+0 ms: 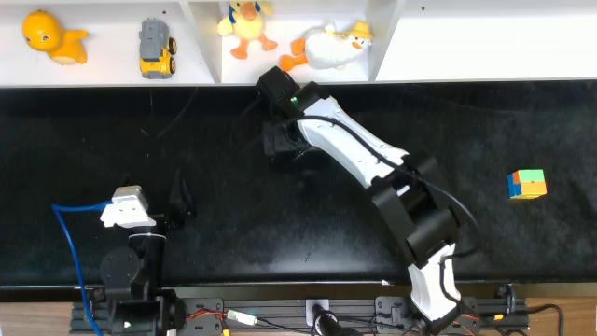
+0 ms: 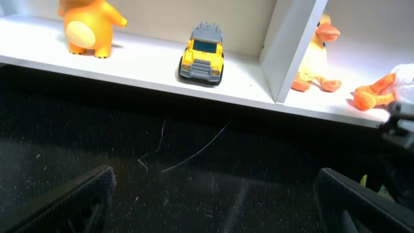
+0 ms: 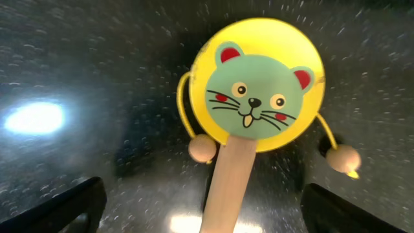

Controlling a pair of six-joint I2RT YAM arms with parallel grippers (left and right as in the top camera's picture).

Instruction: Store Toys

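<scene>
- Right gripper (image 3: 204, 206) fingers spread wide, over yellow round cat-face rattle drum with wooden handle (image 3: 255, 97).
- Left gripper (image 2: 217, 202) fingers spread wide, over black tabletop (image 2: 194, 168).

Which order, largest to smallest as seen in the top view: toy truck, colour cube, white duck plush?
1. white duck plush
2. toy truck
3. colour cube
Truck and cube match in width, but truck is longer.

No words, numbers or signs are showing clearly enough to read. The round yellow wooden rattle drum (image 3: 255, 90) is bearing only a painted green cat face, without lettering. Any print on the small yellow-and-grey toy truck (image 2: 202, 54) is perhaps lying too small to tell.
</scene>
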